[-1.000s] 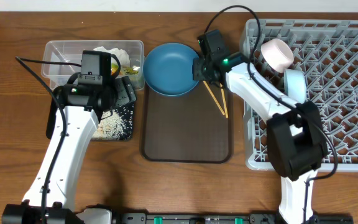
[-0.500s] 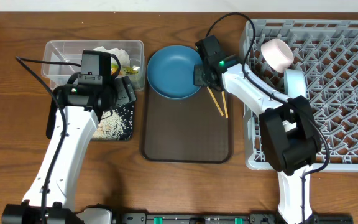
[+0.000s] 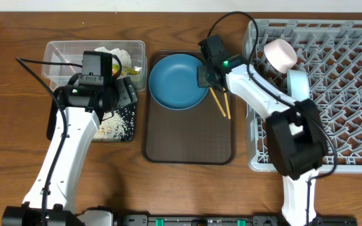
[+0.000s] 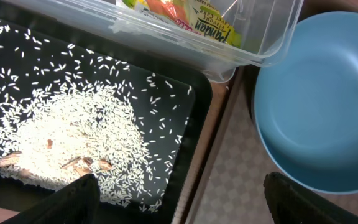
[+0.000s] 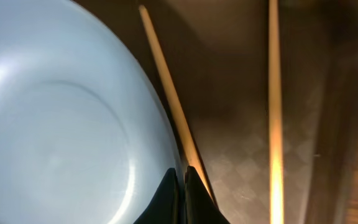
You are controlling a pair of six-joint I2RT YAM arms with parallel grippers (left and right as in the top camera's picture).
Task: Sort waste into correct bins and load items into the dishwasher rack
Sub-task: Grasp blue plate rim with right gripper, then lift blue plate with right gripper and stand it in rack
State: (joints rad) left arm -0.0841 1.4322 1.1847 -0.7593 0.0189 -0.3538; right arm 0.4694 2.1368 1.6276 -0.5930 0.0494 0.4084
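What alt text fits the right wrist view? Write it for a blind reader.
The right gripper pinches the rim of the blue plate, which fills the left of the frame. Two wooden chopsticks lie beside it on the brown tray.

Left gripper (image 4: pixel 197 200) spread wide; right gripper (image 5: pixel 182 185) pinched tight

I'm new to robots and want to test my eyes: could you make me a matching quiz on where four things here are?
1 rice grains
2 snack wrapper
3 blue plate
4 light blue bowl

A in the grey rack
B in the black tray
C pinched by the right claw
D in the clear tub

Pairs: 1-B, 2-D, 3-C, 4-A
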